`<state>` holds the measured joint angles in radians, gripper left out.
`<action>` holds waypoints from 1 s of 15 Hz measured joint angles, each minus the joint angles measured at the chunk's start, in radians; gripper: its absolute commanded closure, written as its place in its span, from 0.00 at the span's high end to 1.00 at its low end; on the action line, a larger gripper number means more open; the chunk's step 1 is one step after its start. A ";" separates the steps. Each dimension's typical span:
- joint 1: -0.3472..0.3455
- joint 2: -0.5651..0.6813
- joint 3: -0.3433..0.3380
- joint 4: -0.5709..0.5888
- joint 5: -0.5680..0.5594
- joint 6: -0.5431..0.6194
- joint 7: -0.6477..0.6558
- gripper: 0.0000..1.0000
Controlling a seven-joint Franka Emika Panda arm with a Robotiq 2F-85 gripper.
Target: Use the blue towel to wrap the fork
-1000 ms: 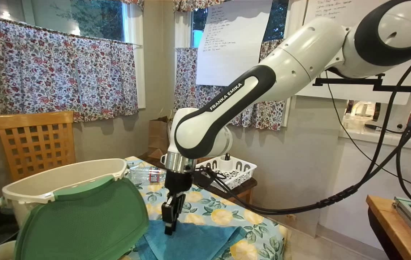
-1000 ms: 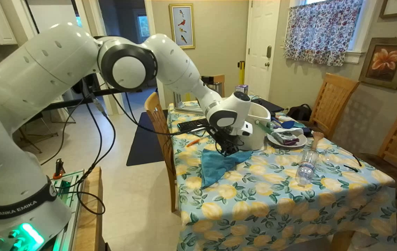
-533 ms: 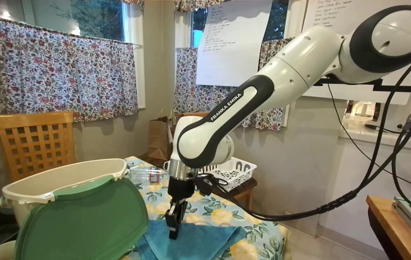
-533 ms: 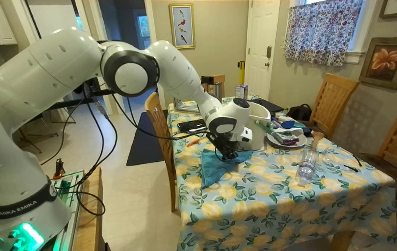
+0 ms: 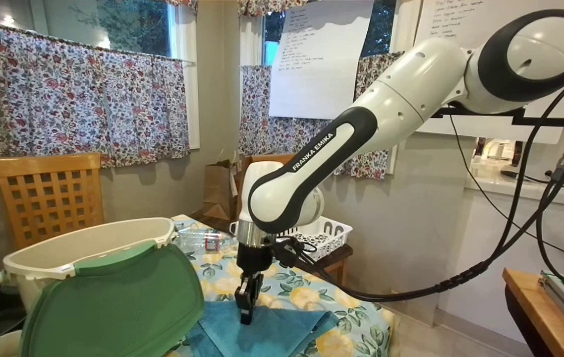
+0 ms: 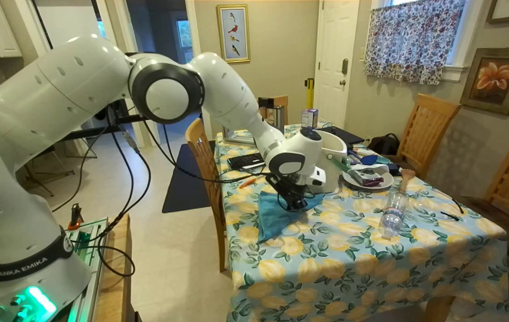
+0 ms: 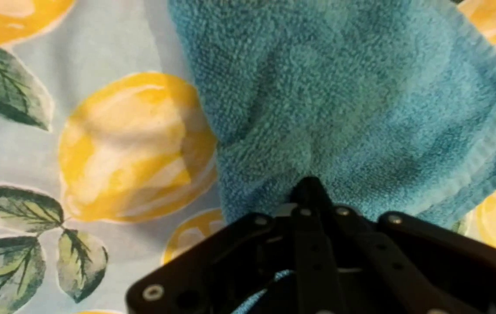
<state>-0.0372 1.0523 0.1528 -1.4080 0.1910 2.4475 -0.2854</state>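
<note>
I see my end effector (image 7: 311,185) w/ fingers together, tips over the towel (image 7: 344,96) nr its folded edge; can't tell re contact. Towel's on the surface (image 6: 348,232), nr the tub (image 5: 93,239).

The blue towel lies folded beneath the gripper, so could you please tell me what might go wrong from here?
With jaws together, the gripper points down at the blue towel, so a sideways move might drag the cloth and undo the fold. The fork shows in no view; if it lies inside, it could slip out unnoticed. The green panel overlaps the towel's edge in an exterior view, so the gripper might knock it if it swings that way.
</note>
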 measured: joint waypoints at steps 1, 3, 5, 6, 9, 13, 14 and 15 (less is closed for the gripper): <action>0.000 -0.002 -0.002 -0.003 0.000 0.000 0.000 0.00; 0.000 -0.005 -0.007 -0.007 0.000 -0.001 0.001 0.00; -0.001 -0.013 -0.014 -0.019 0.000 -0.002 0.004 0.00; -0.001 -0.019 -0.018 -0.029 0.000 -0.002 0.006 0.00; -0.003 -0.037 -0.032 -0.057 0.000 -0.002 0.012 0.00; -0.008 -0.055 -0.042 -0.088 0.000 -0.002 0.016 0.00; -0.009 -0.060 -0.044 -0.096 0.000 -0.002 0.018 0.00; -0.009 -0.067 -0.048 -0.107 0.000 -0.002 0.020 0.00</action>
<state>-0.0467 0.9856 0.1047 -1.5148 0.1908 2.4457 -0.2653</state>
